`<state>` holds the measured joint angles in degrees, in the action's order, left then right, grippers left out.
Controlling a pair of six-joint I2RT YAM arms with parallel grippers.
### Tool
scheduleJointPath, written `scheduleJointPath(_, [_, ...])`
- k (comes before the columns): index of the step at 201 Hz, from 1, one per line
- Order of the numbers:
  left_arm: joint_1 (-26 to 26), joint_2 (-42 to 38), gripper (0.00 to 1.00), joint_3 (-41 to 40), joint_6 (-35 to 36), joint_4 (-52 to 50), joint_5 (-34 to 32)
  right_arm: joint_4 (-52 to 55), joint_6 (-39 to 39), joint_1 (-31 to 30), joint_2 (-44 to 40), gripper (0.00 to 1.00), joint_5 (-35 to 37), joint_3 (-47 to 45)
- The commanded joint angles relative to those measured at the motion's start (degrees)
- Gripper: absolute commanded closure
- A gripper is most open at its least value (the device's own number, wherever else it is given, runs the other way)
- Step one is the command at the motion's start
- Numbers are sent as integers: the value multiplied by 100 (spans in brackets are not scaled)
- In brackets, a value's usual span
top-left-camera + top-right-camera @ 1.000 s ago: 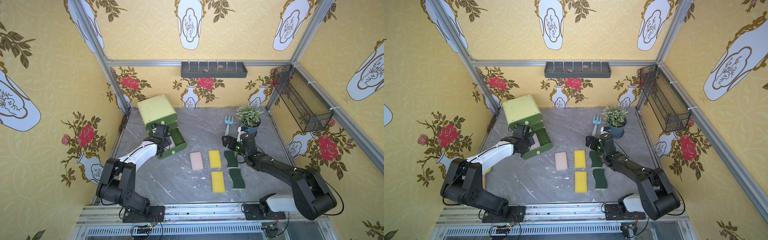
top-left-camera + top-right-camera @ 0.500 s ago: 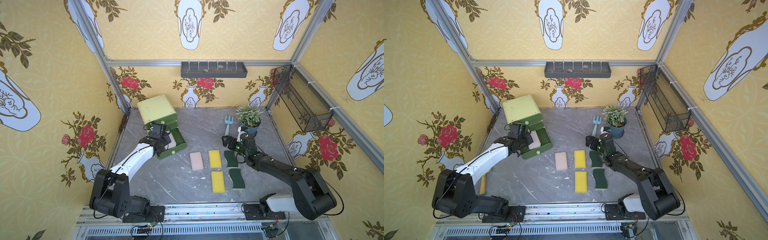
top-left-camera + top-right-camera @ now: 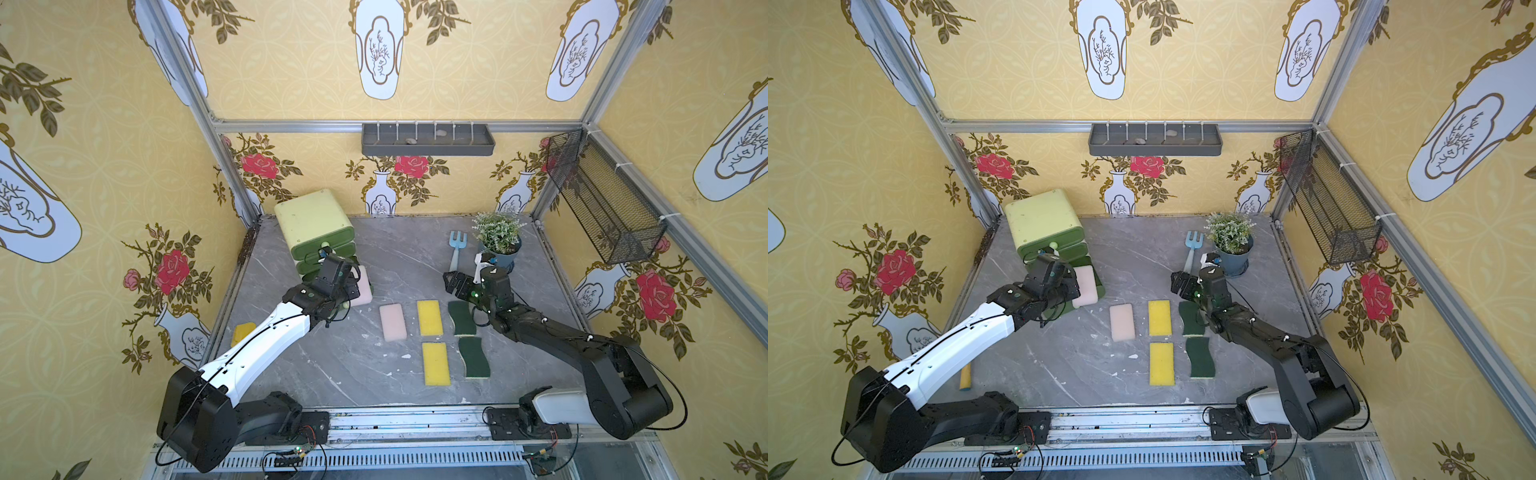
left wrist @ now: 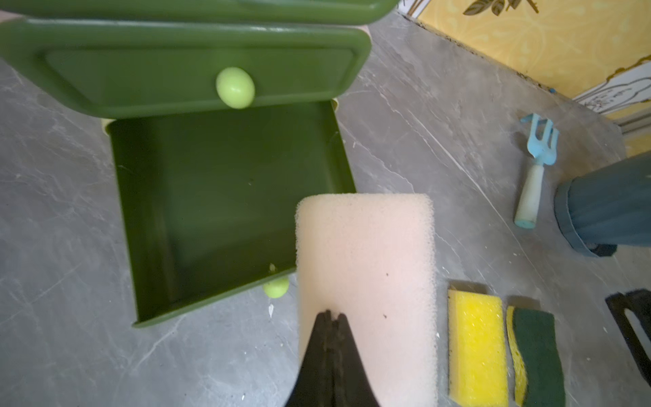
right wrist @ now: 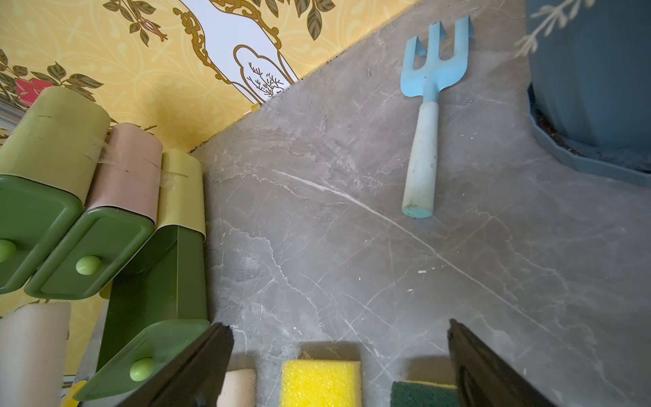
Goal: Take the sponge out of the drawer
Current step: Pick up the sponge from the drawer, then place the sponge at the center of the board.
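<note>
A pale pink sponge [image 4: 366, 282] hangs from my left gripper [image 4: 331, 315], whose jaws are shut on its near end. It is held above the front right corner of the open dark green drawer [image 4: 225, 218], which shows a bare floor. In both top views the sponge [image 3: 363, 286] [image 3: 1086, 286] sticks out past the wrist, beside the green drawer unit [image 3: 316, 224]. My arm covers most of the open drawer there. My right gripper [image 3: 451, 282] [image 5: 340, 327] stands wide open over the table, holding nothing.
On the table lie another pink sponge [image 3: 392, 322], two yellow sponges [image 3: 429, 318] [image 3: 435, 363] and two green scouring pads [image 3: 461, 318] [image 3: 473, 357]. A blue hand rake [image 3: 457, 249] and a potted plant [image 3: 498, 241] stand behind them. A yellow object [image 3: 243, 332] lies by the left wall.
My left gripper has come up and back from inside the drawer, bringing the pink sponge with it. The right arm has stayed where it was.
</note>
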<state>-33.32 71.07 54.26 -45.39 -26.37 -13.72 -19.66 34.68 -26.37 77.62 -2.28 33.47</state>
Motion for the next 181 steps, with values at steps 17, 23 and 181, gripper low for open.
scheduleJointPath(17, [-736,-76,100,-65,-544,-175,-232,-223,23,0,17,2,9,48])
scheduleJointPath(23, [-871,-77,100,-60,-606,-209,-261,-228,22,3,24,2,9,52])
scheduleJointPath(181, [-3227,629,100,-754,-2688,366,15,-231,24,9,55,3,17,53])
